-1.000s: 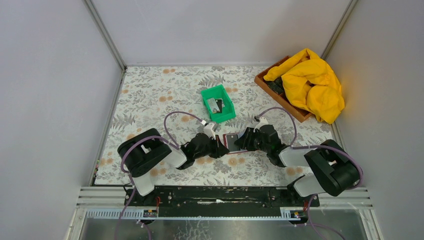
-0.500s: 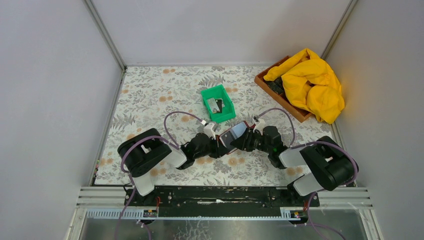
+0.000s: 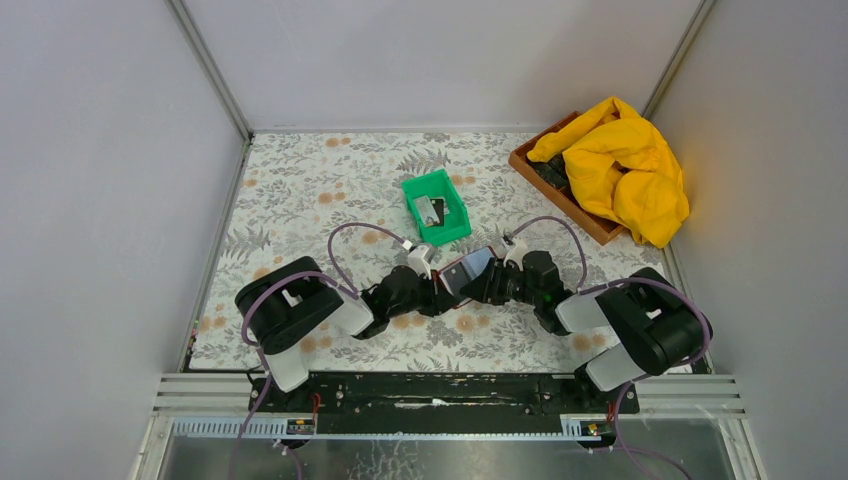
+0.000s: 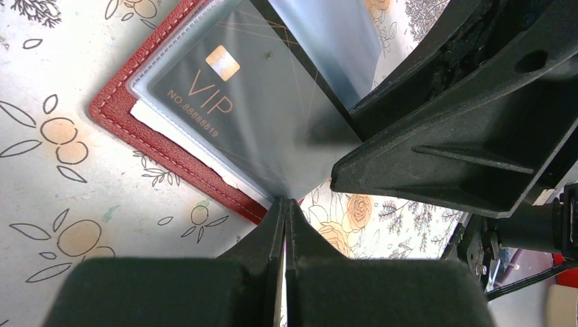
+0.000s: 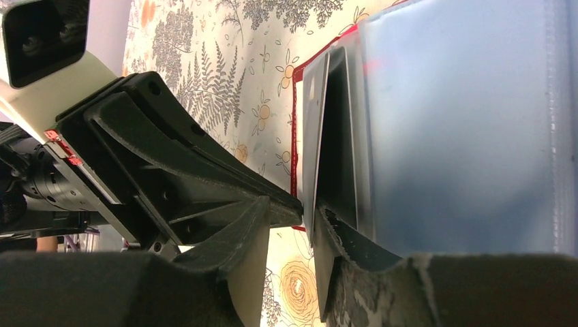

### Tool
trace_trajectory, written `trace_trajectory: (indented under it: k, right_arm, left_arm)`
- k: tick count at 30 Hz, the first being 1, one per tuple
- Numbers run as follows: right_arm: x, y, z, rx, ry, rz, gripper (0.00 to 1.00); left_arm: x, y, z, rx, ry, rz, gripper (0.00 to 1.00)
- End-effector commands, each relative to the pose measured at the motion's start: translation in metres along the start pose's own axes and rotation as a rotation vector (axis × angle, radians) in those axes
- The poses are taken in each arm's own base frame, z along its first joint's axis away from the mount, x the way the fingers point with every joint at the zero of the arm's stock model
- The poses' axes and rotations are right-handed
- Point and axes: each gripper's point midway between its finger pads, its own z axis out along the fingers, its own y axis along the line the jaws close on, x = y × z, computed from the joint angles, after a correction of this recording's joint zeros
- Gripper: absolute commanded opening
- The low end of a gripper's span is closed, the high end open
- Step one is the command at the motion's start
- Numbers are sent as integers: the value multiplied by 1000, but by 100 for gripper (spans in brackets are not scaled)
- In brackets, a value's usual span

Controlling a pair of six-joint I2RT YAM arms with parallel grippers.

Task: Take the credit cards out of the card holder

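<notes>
My left gripper [image 4: 285, 210] is clenched on the near edge of the card holder [image 3: 467, 268], fingertips pressed together where the dark red cover and a clear sleeve corner meet. The holder is open on the tabletop, nearer the near edge than the far one and about midway between the left and right edges. It sits right between my two grippers, with one side tilted up. A black VIP card [image 4: 225, 102] sits inside a sleeve, just beyond my left fingertips.

My right gripper [image 5: 307, 269] straddles the edges of the pale blue-grey sleeves [image 5: 463, 136]. There is a gap on one side, so I cannot tell whether it grips them.

Beyond the holder, a green bin [image 3: 424, 181] holds two cards [image 3: 432, 210].
</notes>
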Motion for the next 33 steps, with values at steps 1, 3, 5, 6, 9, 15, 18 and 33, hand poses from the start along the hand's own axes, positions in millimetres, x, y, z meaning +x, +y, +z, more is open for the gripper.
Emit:
trace_trajectory:
  k: [1,3,5,6,9,15,18,33]
  right_arm:
    - [-9,13,3,-45,1,-35,35]
    - [-13,12,1,-34,-13,-33,34]
    - [-16,12,-2,-33,-22,-33,33]
    - [-17,12,-3,-32,-26,-30,32]
    - [-21,11,-5,-33,-41,-20,31]
    - [-28,4,-10,-19,-76,10,27]
    - [-31,-3,-13,7,-95,20,25]
    - [-39,-25,-23,131,-155,4,22]
  left_arm:
    - [4,14,-1,-45,8,-7,0]
    - [5,15,-2,-48,7,-8,0]
    - [5,16,-3,-51,8,-8,0]
    - [5,17,-3,-53,8,-9,0]
    - [5,19,-2,-60,13,-12,0]
    - [7,20,-2,-62,17,-16,0]
    - [8,21,-3,-64,19,-17,0]
    - [9,22,-4,-59,24,-22,0]
